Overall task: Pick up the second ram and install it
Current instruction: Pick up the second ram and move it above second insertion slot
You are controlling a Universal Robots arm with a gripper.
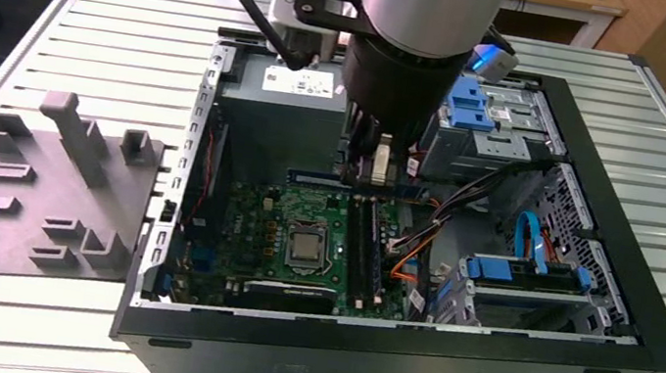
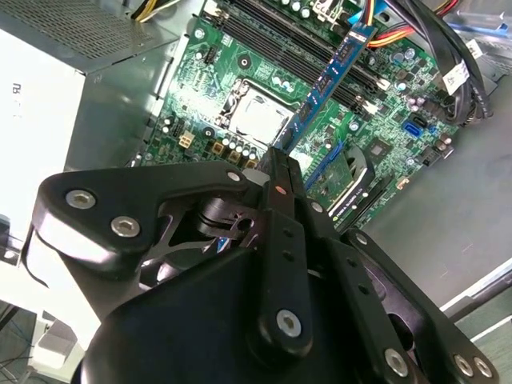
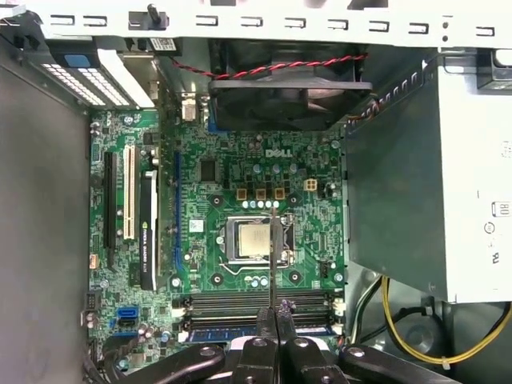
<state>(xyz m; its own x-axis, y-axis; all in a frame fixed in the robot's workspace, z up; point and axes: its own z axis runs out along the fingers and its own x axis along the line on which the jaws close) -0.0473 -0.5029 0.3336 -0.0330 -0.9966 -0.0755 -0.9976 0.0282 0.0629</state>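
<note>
I hang inside the open computer case (image 1: 585,353), which fills the middle and the exterior view's right of the frame on the slatted table (image 1: 132,28). My gripper (image 1: 376,185) points down into the case just below the centre of the upper half of that frame, in front of the grey power supply (image 1: 280,99) and above the green motherboard (image 1: 261,225).

My fingers (image 2: 276,184) are pressed together on the second ram (image 2: 332,72). I pinch it near its middle. In the second wrist view part of the dark-blue stick reaches out past my fingertips, with its flat side and its row of chips showing. In the first wrist view I see it edge-on, as a thin dark line (image 3: 273,256) running from between my fingers across the black memory slots (image 3: 256,302) toward the processor socket (image 3: 246,240). The stick lies over the board in both wrist views, and its far end sits over the slots in the second wrist view. I cannot tell whether it touches them.

The fan (image 3: 288,88) sits at the case wall beyond the socket. At the exterior view's left, outside the case and well apart from me, the grey moulded tray (image 1: 42,193) lies on the table. Blue drive brackets (image 1: 464,102) sit just at the exterior view's right of my arm.
</note>
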